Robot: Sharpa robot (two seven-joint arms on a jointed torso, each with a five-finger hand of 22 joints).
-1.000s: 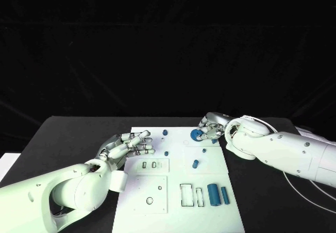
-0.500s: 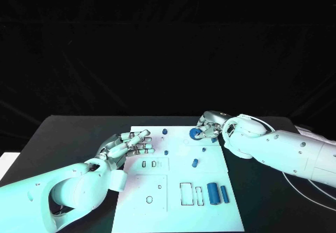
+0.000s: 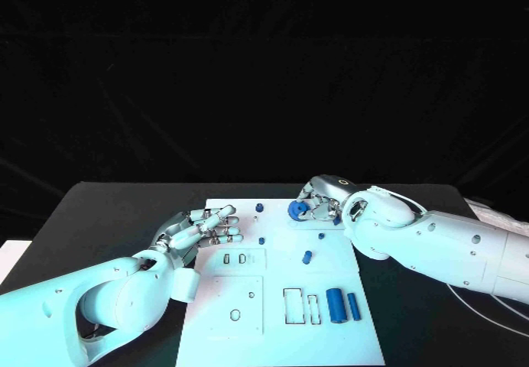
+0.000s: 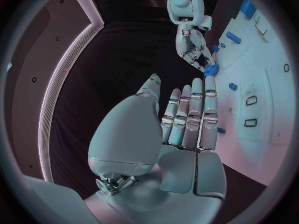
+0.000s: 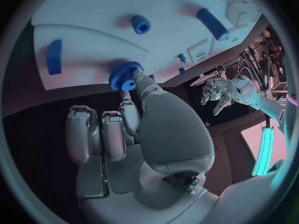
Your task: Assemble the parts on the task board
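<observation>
The right robot hand (image 3: 317, 205) pinches a blue gear (image 3: 296, 208) at the board's (image 3: 276, 321) one o'clock corner, while the left robot hand (image 3: 204, 229) hovers released at its ten o'clock edge.

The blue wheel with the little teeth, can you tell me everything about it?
The blue gear is a small round wheel, plastic-looking, with fine teeth around its rim and a raised hub in the middle. The right hand pinches it in its fingertips at the far edge of the white task board.

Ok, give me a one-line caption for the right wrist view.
Right hand pinches a blue gear at the edge of the white task board, where other blue parts lie.
</observation>
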